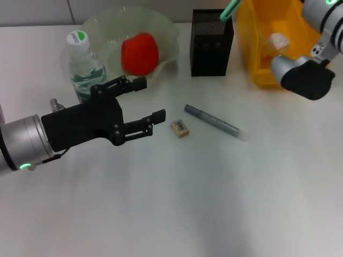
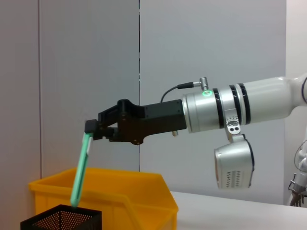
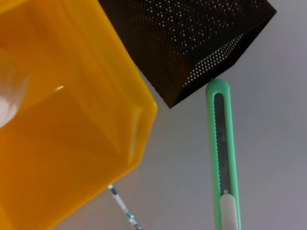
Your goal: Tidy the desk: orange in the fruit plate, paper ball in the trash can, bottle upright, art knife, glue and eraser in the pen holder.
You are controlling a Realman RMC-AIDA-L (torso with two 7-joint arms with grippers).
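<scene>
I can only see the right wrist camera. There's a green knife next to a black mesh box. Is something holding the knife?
Observer: Yes. The right gripper pinches the art knife by its top end, with the tip right at the pen holder opening.
Operator: What else is lying on the desk?
Observer: The eraser and the grey glue lie in front of the pen holder.
Operator: Where's the other arm?
Observer: The left gripper hovers open near the eraser.
</scene>
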